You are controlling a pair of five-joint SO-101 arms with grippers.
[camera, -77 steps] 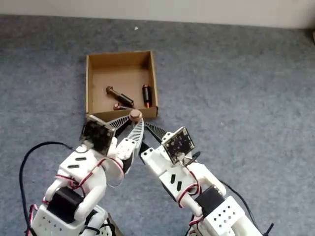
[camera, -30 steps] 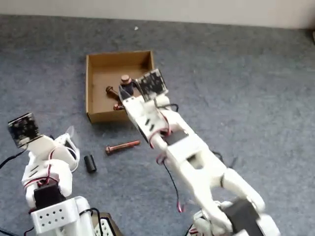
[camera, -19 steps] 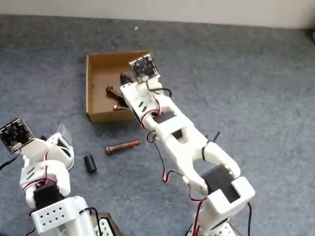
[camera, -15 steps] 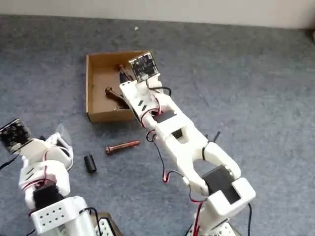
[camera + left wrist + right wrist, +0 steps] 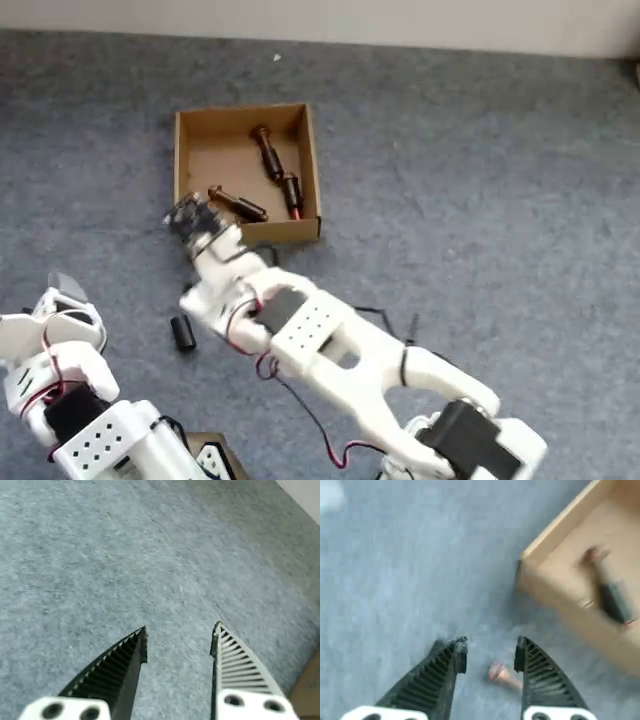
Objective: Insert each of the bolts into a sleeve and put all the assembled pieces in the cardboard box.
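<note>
Right gripper (image 5: 491, 641) hung low over the carpet (image 5: 480, 200), just outside the cardboard box (image 5: 182, 170) on its robot-facing side. Jaws moderately wide, holding nothing. A loose bolt (image 5: 496, 671) lay on the carpet between them, near the box wall. Judged the pose as a line-up to take that bolt.

A black sleeve (image 5: 182, 332) lay on the carpet, farther from the box than the bolt, untouched. The bolt would have to go into it.

Left gripper (image 5: 180, 629) sat well apart from the box over bare carpet, jaws wide and empty, likely parked out of the way.

The box held four assembled pieces by my count. Two (image 5: 236, 205) lay toward the robot-side wall; two others (image 5: 272, 160) lay end to end, apparently touching.
</note>
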